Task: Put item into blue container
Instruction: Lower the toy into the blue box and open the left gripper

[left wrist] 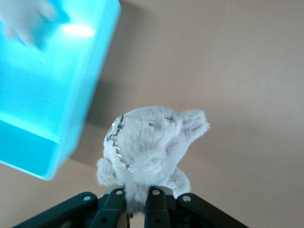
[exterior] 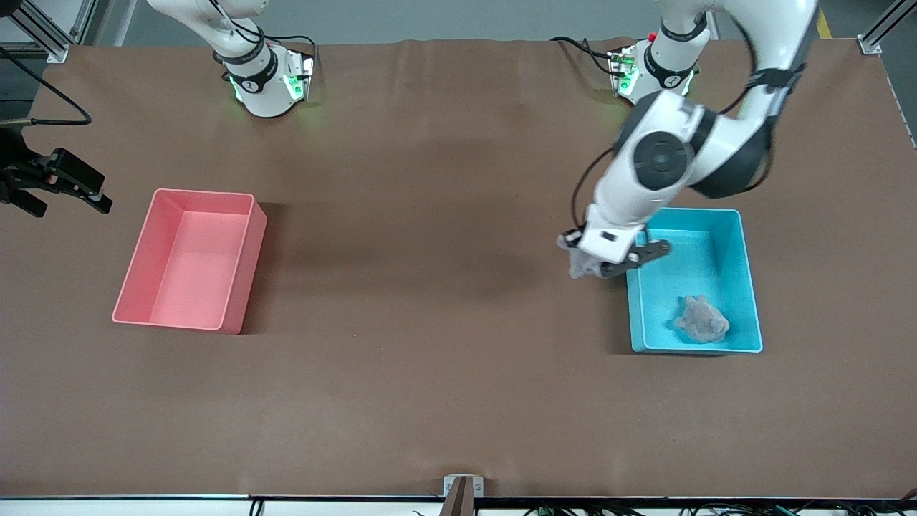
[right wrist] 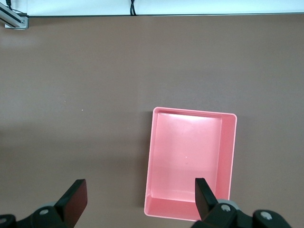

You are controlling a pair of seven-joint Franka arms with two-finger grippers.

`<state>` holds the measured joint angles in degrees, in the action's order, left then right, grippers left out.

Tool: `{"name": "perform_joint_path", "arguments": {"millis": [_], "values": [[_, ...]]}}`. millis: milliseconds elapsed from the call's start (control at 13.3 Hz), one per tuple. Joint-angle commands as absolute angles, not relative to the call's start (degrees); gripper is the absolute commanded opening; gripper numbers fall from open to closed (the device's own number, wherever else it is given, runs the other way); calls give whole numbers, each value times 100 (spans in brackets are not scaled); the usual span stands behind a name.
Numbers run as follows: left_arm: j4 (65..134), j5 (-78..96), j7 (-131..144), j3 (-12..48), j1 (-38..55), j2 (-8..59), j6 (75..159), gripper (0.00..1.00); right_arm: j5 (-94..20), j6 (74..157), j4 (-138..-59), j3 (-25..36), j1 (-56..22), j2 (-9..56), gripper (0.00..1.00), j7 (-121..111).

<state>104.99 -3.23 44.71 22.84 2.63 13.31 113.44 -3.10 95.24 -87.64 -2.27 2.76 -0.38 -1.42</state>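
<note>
Left pincer (left wrist: 135, 202) pinches a grey plush keychain toy (left wrist: 149, 149) just beside the rectangular light-blue plastic bin (exterior: 749, 287) (second plush (exterior: 702, 320) inside). Right pincer (right wrist: 137, 202) spread, waiting above the surface (exterior: 430, 322).

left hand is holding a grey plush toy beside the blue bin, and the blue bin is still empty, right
Not quite. The left hand does hold a grey plush toy beside the blue bin, but the bin is not empty: the front view shows another grey plush already lying inside it.
</note>
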Motion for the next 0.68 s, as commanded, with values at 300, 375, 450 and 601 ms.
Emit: {"name": "perform_joint_path", "arguments": {"millis": [300, 375, 450, 601], "values": [[10696, -387, 1183, 2320, -2027, 1072, 10811, 0, -185, 9431, -8613, -290, 413, -9, 100, -114], [10696, -448, 986, 2320, -2265, 1220, 10819, 0, -185, 9431, -8613, -281, 413, -9, 100, -114], [10705, -666, 958, 2320, -2459, 1343, 10872, 0, -185, 9422, -8613, -281, 422, -17, 100, -114], [10722, -791, 958, 2320, -2592, 1607, 10968, 0, 16, 9422, -8613, -281, 431, -18, 100, -123]]}}
